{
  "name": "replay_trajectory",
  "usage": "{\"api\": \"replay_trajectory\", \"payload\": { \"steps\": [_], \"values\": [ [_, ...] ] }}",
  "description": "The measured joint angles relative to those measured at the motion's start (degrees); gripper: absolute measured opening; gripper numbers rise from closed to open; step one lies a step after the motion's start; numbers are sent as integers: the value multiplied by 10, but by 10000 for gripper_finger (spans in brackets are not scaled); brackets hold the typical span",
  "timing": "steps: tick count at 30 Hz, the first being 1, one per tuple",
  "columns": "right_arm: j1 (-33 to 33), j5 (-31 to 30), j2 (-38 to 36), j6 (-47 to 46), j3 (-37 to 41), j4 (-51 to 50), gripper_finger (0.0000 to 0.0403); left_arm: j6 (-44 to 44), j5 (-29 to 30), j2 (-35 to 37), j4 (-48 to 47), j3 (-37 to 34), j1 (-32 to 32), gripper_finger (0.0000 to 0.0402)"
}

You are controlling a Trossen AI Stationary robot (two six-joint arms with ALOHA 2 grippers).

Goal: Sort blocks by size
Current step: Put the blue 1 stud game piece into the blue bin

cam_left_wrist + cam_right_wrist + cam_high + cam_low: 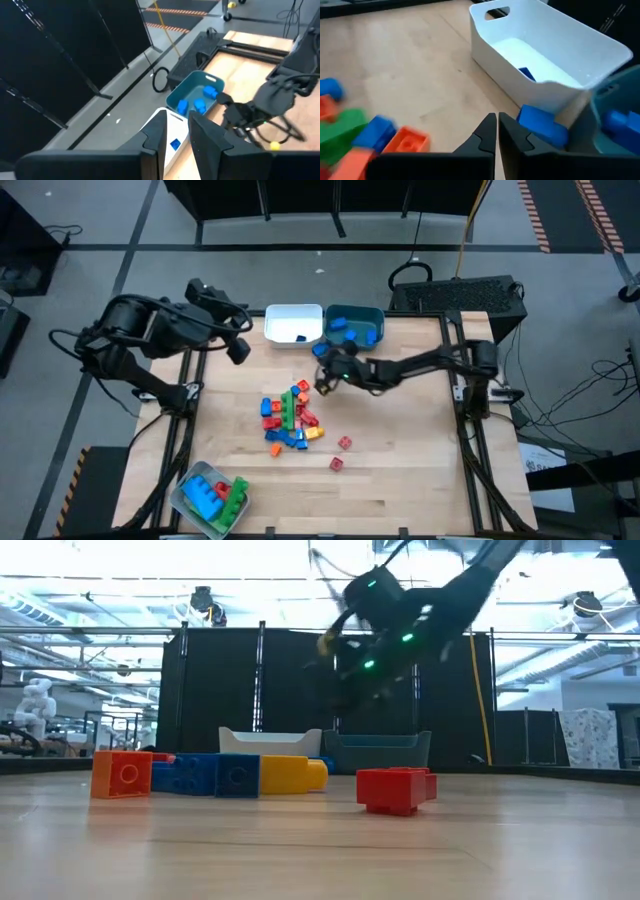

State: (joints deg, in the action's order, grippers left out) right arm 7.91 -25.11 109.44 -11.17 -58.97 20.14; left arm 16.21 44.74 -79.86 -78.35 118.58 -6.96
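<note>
Keep right gripper, grasp impossible to tell, above blocks; steer toward 9 o'clock, to block pile. Leave left gripper, released, parked at table's 10 o'clock.

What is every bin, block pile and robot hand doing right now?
White bin: upright, one small blue block inside.
Teal bin: upright, holding a few blue blocks.
Clear-grey bin: at the table's near left corner, holding blue, green and red blocks.
Block pile: loose on the table, unsorted.
Two red blocks: apart from the pile.
Right gripper: shut, empty, above the table near the bins.
Left gripper: slightly open, empty, raised beside the white bin.
</note>
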Motion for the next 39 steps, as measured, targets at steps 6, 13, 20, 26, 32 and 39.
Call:
{"api": "replay_trajectory", "payload": {
  "steps": [6,13,20,26,32,39],
  "values": [
    [32,-3,69,4,-80,-55,0,-5,1,0,-4,0,0,81],
    [55,-2,98,13,-119,-85,0,-6,6,0,-9,0,1,81],
    [59,-3,103,-5,-118,-129,0,-6,6,0,-8,0,1,81],
    [63,-4,112,-37,-120,-132,0,-6,6,0,-8,0,1,81],
    [51,27,109,-59,-121,-153,0,-5,6,0,-8,0,1,81],
    [-10,40,101,-93,-120,-191,0,-2,6,0,-7,-1,1,81]
  ]
}}
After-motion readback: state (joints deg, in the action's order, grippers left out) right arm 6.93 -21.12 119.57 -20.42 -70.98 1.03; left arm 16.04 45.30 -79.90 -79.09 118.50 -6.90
